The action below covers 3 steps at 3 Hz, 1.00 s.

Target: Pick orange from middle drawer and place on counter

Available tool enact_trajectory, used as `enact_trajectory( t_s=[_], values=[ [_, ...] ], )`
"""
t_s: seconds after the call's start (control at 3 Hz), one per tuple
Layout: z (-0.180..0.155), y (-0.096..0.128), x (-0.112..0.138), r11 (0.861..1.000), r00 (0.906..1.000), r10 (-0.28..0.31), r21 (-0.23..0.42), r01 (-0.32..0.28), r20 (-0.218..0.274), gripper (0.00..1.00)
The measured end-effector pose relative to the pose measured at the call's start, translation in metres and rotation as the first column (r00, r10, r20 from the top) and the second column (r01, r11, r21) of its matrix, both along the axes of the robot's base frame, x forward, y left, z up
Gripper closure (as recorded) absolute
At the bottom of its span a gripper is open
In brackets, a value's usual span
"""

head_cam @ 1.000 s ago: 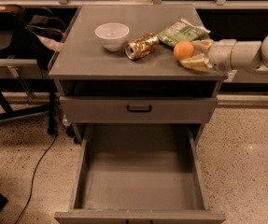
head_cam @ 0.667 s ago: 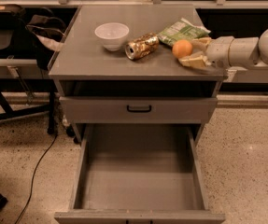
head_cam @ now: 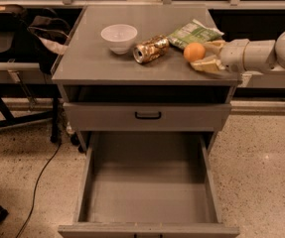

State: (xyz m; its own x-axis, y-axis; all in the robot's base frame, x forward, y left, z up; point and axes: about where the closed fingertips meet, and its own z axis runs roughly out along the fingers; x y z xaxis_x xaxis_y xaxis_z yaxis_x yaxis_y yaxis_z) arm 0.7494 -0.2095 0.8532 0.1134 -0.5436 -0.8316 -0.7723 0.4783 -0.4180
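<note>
The orange (head_cam: 194,52) is at the right side of the counter (head_cam: 97,63), just in front of a green snack bag. My gripper (head_cam: 205,56) reaches in from the right at counter height and is right against the orange, on its right side. The middle drawer (head_cam: 147,192) is pulled fully out below, and its grey floor is bare.
A white bowl (head_cam: 118,36) and a gold can (head_cam: 151,49) lying on its side are on the counter left of the orange. The green bag (head_cam: 194,32) lies at the back right. A shut drawer front with a black handle (head_cam: 148,115) sits above the open drawer. Black chairs and cables are at the left.
The arm shifted slightly left between the earlier frames and has held still since. The orange stays at the same spot on the counter.
</note>
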Motion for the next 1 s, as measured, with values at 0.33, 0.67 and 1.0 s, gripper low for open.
enact_trajectory(
  t_s=[0.33,0.67,1.0],
  values=[
    [0.0,0.0001,0.0,1.0,1.0,0.0,0.0,0.0,0.0,0.27],
    [-0.0001,0.0002,0.0,1.0,1.0,0.0,0.0,0.0,0.0,0.0],
    [-0.0001,0.0002,0.0,1.0,1.0,0.0,0.0,0.0,0.0,0.0]
  ],
)
